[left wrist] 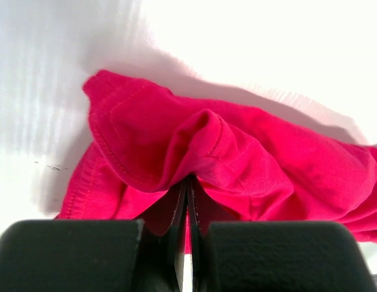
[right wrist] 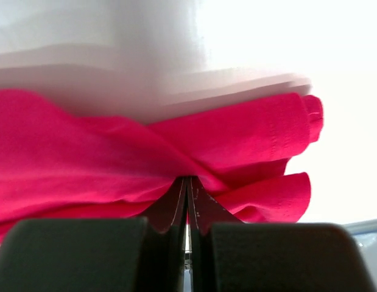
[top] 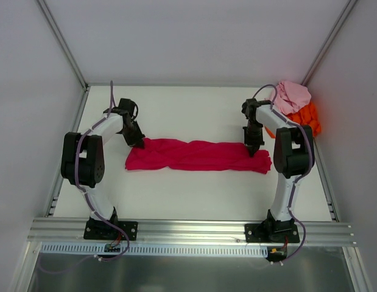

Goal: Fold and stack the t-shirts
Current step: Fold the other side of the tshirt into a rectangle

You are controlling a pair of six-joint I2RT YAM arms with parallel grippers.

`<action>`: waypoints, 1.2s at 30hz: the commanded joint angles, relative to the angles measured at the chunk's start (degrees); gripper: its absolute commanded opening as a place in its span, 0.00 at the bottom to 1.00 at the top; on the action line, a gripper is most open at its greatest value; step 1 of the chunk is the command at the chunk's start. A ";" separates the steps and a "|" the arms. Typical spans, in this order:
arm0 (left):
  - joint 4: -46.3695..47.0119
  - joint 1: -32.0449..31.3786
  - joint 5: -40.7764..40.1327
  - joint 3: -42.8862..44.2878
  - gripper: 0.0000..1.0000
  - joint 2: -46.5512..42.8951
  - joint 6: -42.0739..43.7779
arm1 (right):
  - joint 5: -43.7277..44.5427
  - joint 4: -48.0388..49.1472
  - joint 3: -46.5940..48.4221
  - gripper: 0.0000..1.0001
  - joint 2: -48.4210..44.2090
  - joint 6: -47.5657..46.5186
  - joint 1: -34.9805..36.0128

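Observation:
The crimson-magenta t-shirt [top: 197, 156] lies stretched into a long twisted band across the middle of the table. My left gripper [top: 138, 143] is shut on its left end, pinching a fold of cloth [left wrist: 194, 152]. My right gripper [top: 253, 148] is shut on its right end, where the cloth [right wrist: 115, 152] bunches at the fingertips. The pale pink t-shirt [top: 292, 96] lies crumpled on top of the bright orange t-shirt [top: 306, 117] at the back right corner.
White walls enclose the table at the back and both sides. A metal rail [top: 188, 230] runs along the near edge by the arm bases. The pile of two shirts sits just behind the right arm.

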 commanded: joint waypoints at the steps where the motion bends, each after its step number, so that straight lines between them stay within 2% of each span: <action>1: -3.03 1.31 -1.76 2.61 0.00 1.81 -0.25 | 5.13 -2.37 0.94 0.01 0.62 1.77 0.25; 7: -4.17 2.37 -2.36 2.17 0.00 2.52 0.36 | 3.28 -1.48 0.50 0.01 -0.52 1.24 0.16; 14: -8.39 2.45 -3.60 4.11 0.00 8.23 0.98 | 1.87 -2.28 0.94 0.01 -0.26 1.15 0.25; 18: -8.48 2.80 -5.52 3.58 0.00 7.36 0.28 | 6.86 -5.52 2.51 0.01 2.28 2.46 0.16; 19: -8.66 3.07 -6.05 3.58 0.00 6.57 0.19 | 10.45 -6.22 2.78 0.01 2.55 2.99 -0.01; 22: -8.92 4.30 -8.42 3.58 0.00 4.37 -0.43 | 13.20 -6.41 1.73 0.01 0.98 5.01 -1.15; 25: -6.73 6.32 -6.25 2.61 0.00 0.69 -0.60 | 10.41 -1.95 -0.29 0.01 -2.35 3.88 -2.04; 29: 5.28 6.23 -0.09 -0.81 0.00 -8.98 1.41 | 6.19 3.17 -1.96 0.01 -7.10 1.42 -1.95; 31: 8.82 5.97 3.25 -0.56 0.09 -13.71 2.21 | 4.17 4.48 -1.53 0.03 -8.07 1.15 -1.86; 33: 11.02 5.53 3.96 1.11 0.27 -17.06 2.38 | 2.15 5.54 -1.09 0.10 -9.30 1.06 -1.51; 34: 11.47 5.44 5.26 1.64 0.50 -17.86 2.30 | 1.53 6.68 -1.17 0.18 -9.83 0.89 -1.25; 35: 12.17 5.35 6.58 2.43 0.58 -18.57 2.21 | 0.30 7.73 -1.35 0.25 -11.14 -0.68 -1.16; 36: 14.09 4.92 9.90 2.61 0.66 -19.79 2.38 | -2.15 9.57 -1.52 0.39 -11.85 -1.22 -0.72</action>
